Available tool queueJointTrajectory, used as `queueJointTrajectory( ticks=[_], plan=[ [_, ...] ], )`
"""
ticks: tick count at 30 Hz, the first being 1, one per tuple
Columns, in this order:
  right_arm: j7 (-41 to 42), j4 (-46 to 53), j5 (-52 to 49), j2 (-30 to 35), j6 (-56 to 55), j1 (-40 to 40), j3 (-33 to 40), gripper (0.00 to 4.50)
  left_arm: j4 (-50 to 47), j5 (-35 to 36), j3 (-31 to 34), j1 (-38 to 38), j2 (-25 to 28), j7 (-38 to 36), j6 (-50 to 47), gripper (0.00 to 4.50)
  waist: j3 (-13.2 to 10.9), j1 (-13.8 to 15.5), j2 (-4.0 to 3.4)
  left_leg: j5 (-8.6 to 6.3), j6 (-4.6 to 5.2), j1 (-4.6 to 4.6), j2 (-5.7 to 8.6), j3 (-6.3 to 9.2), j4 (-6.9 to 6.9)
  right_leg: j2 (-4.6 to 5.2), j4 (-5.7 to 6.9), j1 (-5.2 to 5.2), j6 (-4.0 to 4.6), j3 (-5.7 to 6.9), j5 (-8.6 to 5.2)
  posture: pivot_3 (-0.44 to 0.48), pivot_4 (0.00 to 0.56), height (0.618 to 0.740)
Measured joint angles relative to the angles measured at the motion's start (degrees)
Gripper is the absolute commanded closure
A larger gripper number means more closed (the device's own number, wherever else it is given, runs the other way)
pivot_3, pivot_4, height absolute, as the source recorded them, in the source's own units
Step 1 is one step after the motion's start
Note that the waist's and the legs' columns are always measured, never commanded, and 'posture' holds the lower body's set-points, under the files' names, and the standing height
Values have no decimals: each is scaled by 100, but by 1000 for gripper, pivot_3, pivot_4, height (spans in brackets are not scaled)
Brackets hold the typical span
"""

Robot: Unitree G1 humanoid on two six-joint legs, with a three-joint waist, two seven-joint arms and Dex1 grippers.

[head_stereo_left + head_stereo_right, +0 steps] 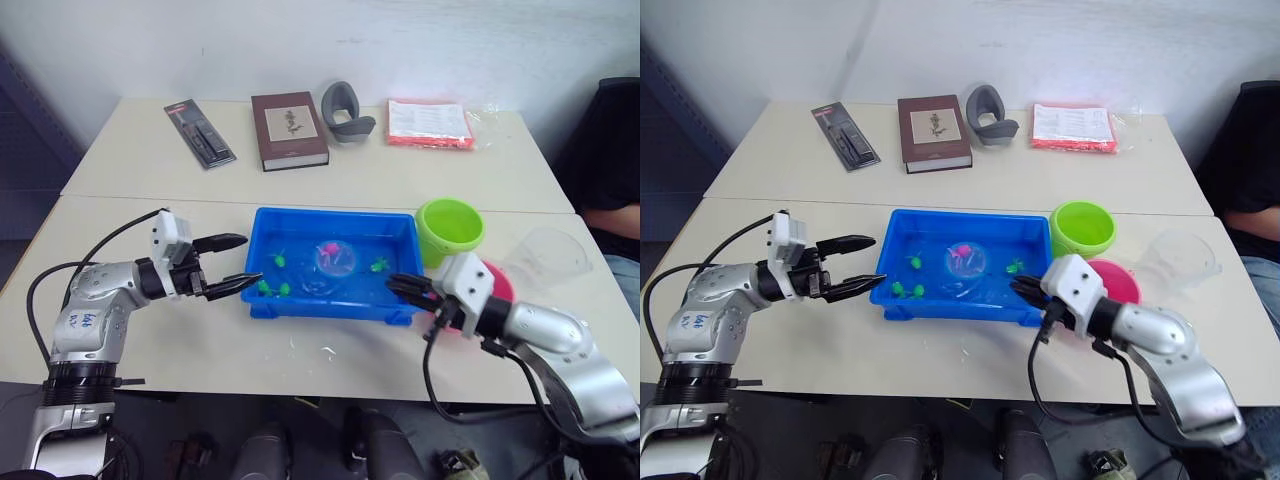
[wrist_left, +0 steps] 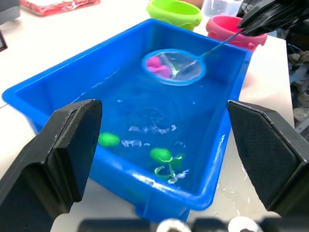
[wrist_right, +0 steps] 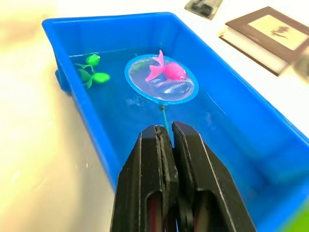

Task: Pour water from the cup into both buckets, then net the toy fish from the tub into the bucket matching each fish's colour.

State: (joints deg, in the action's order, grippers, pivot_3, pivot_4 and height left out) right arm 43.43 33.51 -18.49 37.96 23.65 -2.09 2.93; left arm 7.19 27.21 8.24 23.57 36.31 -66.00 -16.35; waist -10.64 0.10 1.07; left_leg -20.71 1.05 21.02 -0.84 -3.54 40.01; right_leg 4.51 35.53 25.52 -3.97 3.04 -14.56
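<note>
Right gripper: right gripper (image 3: 165,140) sits at the near right corner of the tub, its two black fingers pressed together on the net's thin handle.
Net: light blue hoop of the net (image 3: 161,79) lies in the middle of the water, tilted slightly, with the handle running back to the right gripper.
Pink fish: one pink toy fish (image 3: 167,71) rests inside the hoop, on the mesh.
Green fish: green toy fish (image 1: 271,288) float near the tub's near left corner; another green fish (image 1: 379,266) lies toward the right side, beside the hoop.
Tub: blue tub (image 1: 268,220) holds water and stands at the middle of the near table, between the two arms.
Left gripper: left gripper (image 1: 232,264) hovers just outside the tub's left wall, fingers spread wide and holding nothing.
Green bucket: lime green bucket (image 1: 450,231) stands upright just beside the tub's far right corner.
Pink bucket: pink bucket (image 1: 1115,280) stands nearer, right of the tub, partly behind the right arm.
Cup: clear cup (image 1: 546,256) stands on the table right of both buckets.
Far table: brown book (image 1: 288,129), grey curved object (image 1: 344,113), packaged tool (image 1: 200,132) and red-edged packet (image 1: 430,123) lie well apart from the tub.
</note>
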Motion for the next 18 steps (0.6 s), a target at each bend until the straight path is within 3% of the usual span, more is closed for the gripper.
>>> queueJointTrajectory(
  ticks=[7, 14, 18],
  plan=[
    [-160, 771, -125, -125, -268, 1539, 1254, 4500, 67, 4, -300, 315, -237, -291, 12, 64, 1, 5, 0, 1, 2, -6, 4, -6, 0, -6, 3, -2, -5, -6, 3, 0, 150, 740],
    [-404, 1235, -92, -962, -1280, 3062, 2699, 4500, 518, -5, -625, 577, -573, -669, 89, 64, 1, 67, 1, -2, 11, -17, 7, -16, 2, -21, 0, -6, -6, -9, 3, 0, 150, 740],
    [-385, 1156, 110, -1323, -2038, 3753, 3108, 4500, 773, -48, -725, 737, -667, -855, 232, 64, 1, 90, 1, -7, 21, -28, 9, -20, 1, -32, -3, -9, -5, -17, 3, 0, 150, 740]
  ],
)
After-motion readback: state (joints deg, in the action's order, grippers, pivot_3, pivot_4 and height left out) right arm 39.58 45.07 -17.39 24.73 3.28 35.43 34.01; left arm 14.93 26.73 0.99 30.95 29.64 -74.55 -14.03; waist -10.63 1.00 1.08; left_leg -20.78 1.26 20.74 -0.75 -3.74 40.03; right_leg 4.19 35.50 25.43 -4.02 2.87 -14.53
